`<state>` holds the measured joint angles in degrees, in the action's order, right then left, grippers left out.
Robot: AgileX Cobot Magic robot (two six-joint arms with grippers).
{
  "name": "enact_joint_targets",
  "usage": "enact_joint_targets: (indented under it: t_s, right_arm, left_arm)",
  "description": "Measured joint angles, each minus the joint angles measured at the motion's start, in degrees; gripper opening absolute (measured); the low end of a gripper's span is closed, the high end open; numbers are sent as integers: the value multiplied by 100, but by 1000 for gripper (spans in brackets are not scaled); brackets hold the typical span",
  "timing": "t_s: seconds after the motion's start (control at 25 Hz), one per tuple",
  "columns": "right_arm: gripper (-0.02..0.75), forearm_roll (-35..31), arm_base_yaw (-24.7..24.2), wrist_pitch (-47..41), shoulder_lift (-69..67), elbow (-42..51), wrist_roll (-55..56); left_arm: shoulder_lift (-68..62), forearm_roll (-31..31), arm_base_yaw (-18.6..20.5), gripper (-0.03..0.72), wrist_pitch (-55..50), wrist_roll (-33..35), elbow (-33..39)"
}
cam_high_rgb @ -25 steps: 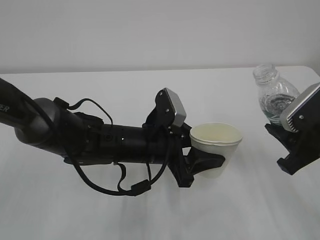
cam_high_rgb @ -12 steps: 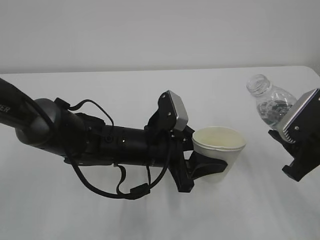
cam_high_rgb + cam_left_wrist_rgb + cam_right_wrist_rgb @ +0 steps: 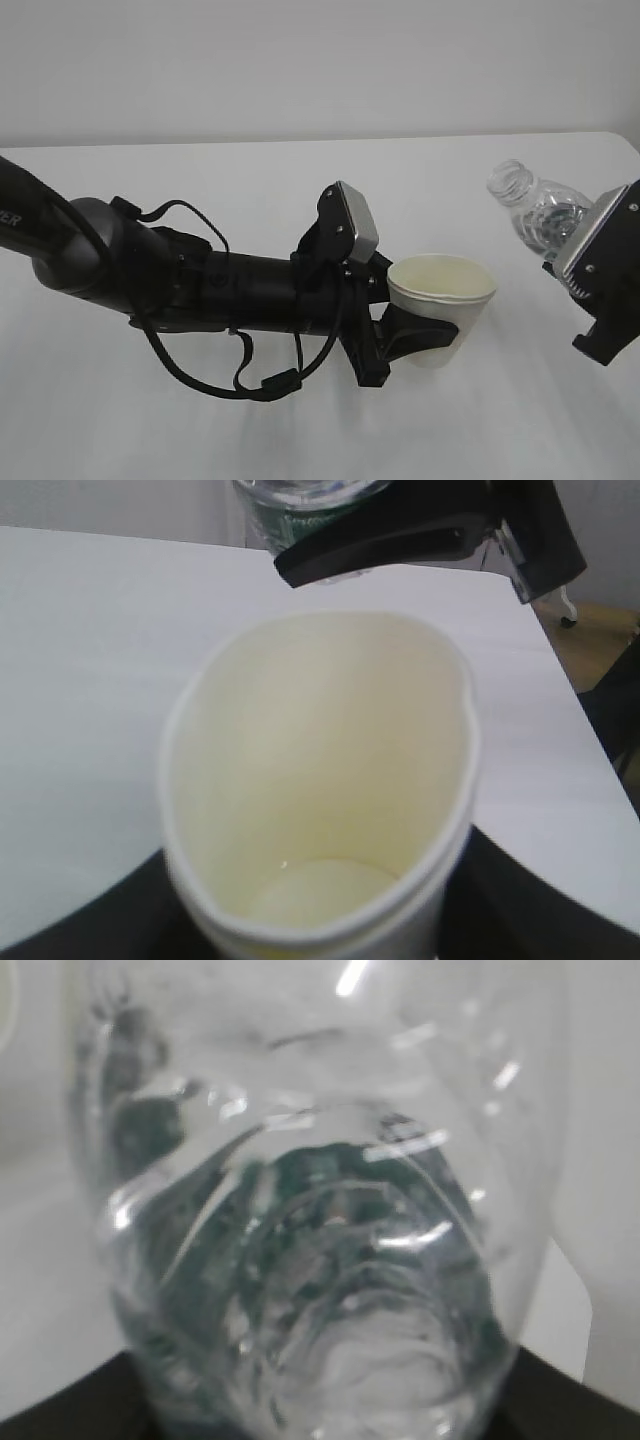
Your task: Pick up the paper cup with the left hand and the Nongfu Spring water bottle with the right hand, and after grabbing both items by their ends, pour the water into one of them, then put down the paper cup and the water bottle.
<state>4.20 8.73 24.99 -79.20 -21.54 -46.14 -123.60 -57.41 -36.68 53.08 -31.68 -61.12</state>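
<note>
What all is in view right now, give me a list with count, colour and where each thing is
paper cup: one, white with a cream inside, held above the table near the middle, rim squeezed oval, no water visible inside
Nongfu Spring water bottle: one, clear, capless, at the right, tilted with its neck toward the cup
table: one, white, under everything
wall: pale grey, behind the table
left hand: one, black arm with cables, jaws closed around the cup
right hand: one, black with a silver-grey block, at the right edge, jaws closed on the bottle
</note>
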Motion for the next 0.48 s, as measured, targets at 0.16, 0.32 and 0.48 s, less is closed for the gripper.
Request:
enact_joint_targets:
  t_s: [0.16,0.32,0.48]
  right_arm:
    - [404,-12,0,0,0,0,-238]
    - [404,-12,0,-9,0,0,-373]
    - [404,-12,0,-9,0,0,-604]
  left_arm:
    - [0,0,0,396,0,0,0]
    - [0,0,0,396,9,0,0]
    - [0,0,0,396,9,0,0]
